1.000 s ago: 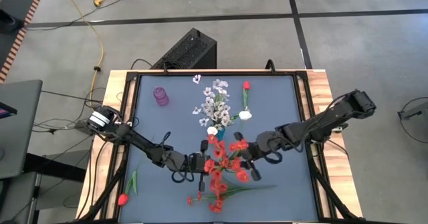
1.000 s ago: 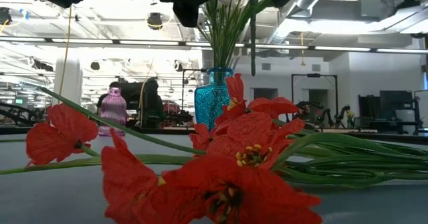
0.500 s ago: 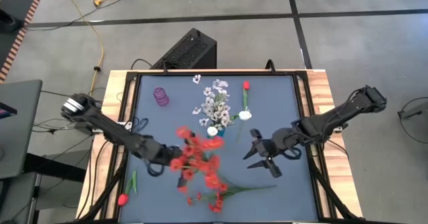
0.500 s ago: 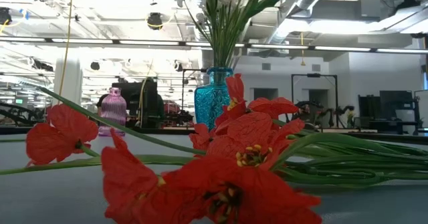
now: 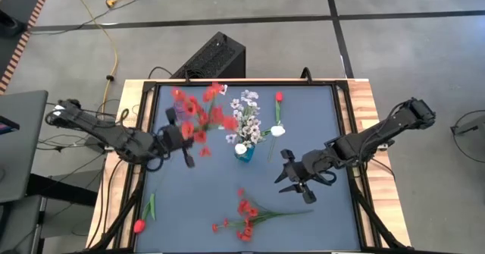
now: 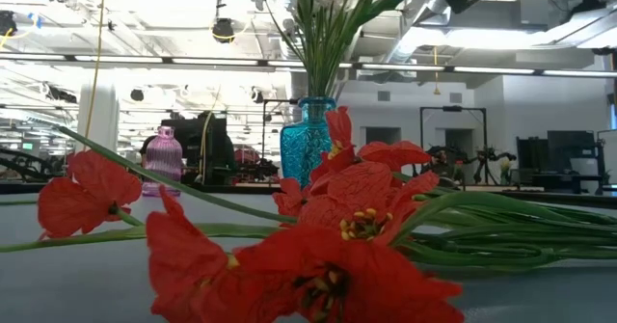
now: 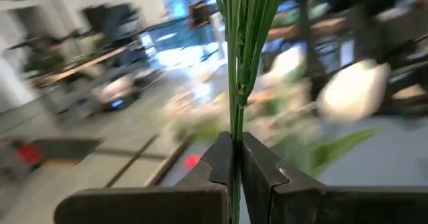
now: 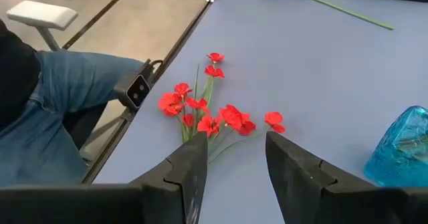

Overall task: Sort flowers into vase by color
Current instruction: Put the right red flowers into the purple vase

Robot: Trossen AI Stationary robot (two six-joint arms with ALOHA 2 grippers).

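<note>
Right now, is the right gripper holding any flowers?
No, the right gripper is open and empty, above the table with the red spray lying beyond it.

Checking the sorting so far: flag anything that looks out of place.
A red bud stem lies loose beside the blue glass vase, which holds white blooms.

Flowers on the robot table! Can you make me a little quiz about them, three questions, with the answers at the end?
1. True or false: the left gripper is shut on a red spray.
2. What colour are the blooms in the blue vase? A red, B white, C purple.
3. Fill in: the right gripper is ____, holding nothing, above the table.

Key: 1 true. 2 B. 3 open.
</note>
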